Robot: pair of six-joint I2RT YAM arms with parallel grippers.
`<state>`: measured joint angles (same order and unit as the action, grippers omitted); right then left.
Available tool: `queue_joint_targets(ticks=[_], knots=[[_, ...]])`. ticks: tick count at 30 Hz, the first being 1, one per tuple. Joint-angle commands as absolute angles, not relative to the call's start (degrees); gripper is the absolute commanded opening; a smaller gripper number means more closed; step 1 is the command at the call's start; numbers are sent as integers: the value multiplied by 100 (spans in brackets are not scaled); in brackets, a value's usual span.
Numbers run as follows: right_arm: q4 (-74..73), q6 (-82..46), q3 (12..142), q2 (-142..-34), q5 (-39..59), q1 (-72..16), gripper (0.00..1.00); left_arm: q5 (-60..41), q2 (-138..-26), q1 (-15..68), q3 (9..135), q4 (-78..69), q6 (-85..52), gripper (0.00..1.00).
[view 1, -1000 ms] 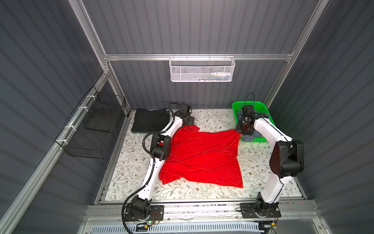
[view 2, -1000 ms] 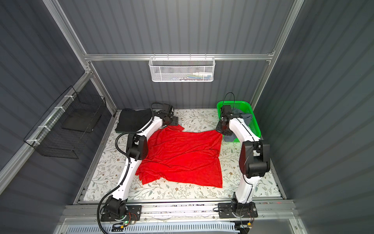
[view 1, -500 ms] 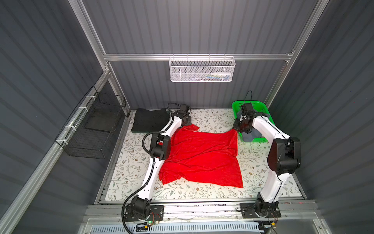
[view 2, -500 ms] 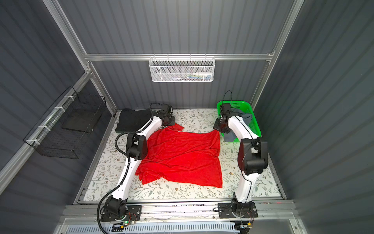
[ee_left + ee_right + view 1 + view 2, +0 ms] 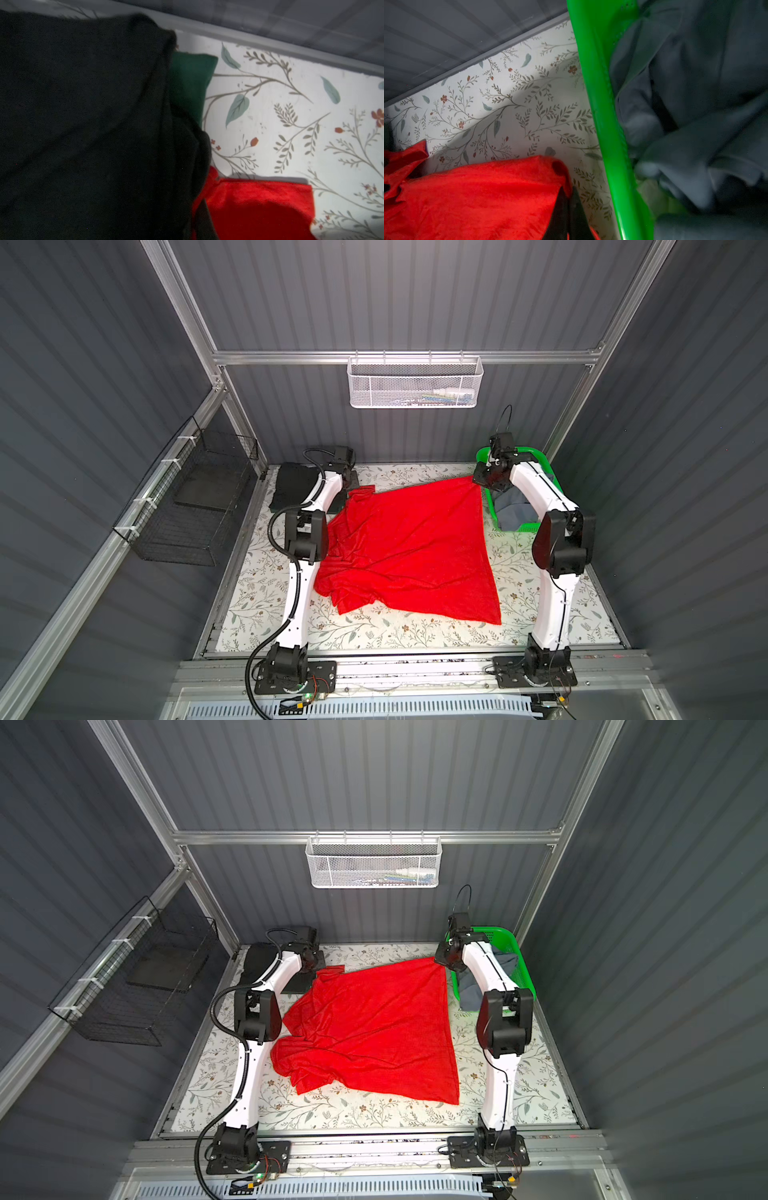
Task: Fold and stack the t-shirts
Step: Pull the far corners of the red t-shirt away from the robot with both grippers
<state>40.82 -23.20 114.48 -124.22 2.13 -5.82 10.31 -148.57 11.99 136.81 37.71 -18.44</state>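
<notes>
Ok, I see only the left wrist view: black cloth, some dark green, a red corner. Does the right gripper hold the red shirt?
Observer: Yes, the right gripper is shut on a far corner of the red shirt, beside the green basket.
Operator: Is the basket empty?
Observer: No, a grey-blue shirt lies crumpled in it.
Operator: And is the red shirt flat?
Observer: It is mostly spread on the table, but its near part on the left arm's side is bunched.
</notes>
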Motion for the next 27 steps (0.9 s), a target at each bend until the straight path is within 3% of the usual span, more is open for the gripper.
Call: queue_joint_targets(ticks=[1,13,27], knots=[[4334,-2248,12022,-12797,-148,-468,0,1569,-14548,1241,13829,3806,-1769,0],[4639,-2450,12463,-13053,-498,-246,0,1891,-14499,1081,13913,3926,-1719,0],[4575,-2442,12261,-12884,-543,-246,0,2306,-13100,1081,13236,3522,-1491,0]])
